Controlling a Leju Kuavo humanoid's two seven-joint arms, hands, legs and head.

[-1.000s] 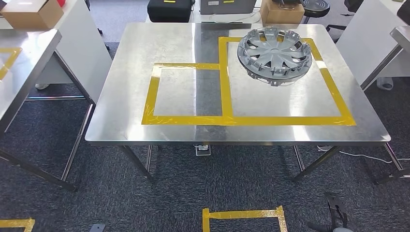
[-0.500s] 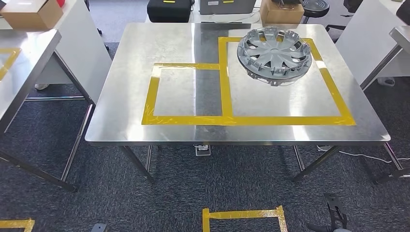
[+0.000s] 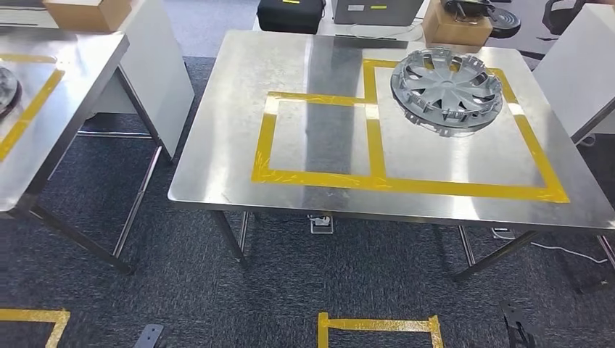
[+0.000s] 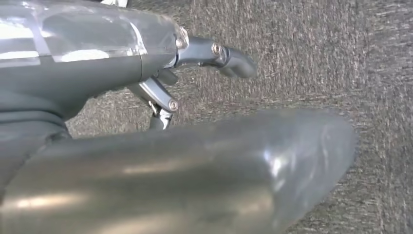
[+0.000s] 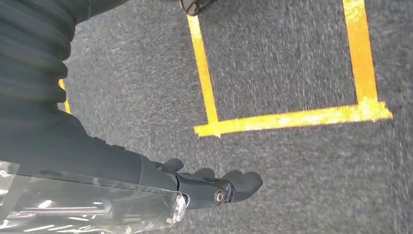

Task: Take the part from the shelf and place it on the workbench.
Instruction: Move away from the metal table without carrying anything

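A grey wheel cover (image 3: 446,89) lies face down inside the larger yellow-taped rectangle at the far right of the steel workbench (image 3: 217,167). On a second steel table (image 3: 51,130) at the left, the rim of another dark round part (image 3: 6,88) shows at the picture's edge. My left hand (image 4: 195,63) hangs over grey carpet, fingers apart and holding nothing. My right hand (image 5: 209,187) also hangs above the carpet, empty, with its fingers loosely extended near yellow floor tape (image 5: 209,97).
A smaller yellow-taped rectangle (image 3: 265,138) marks the workbench's middle. A white panel (image 3: 163,72) stands between the two tables. Cardboard boxes (image 3: 453,29) and a black case (image 3: 290,14) sit behind the workbench. A yellow tape square (image 3: 377,326) marks the floor in front.
The whole picture has shifted right, so the camera has turned left. The left table now shows more of its top, with the edge of a round part on it.
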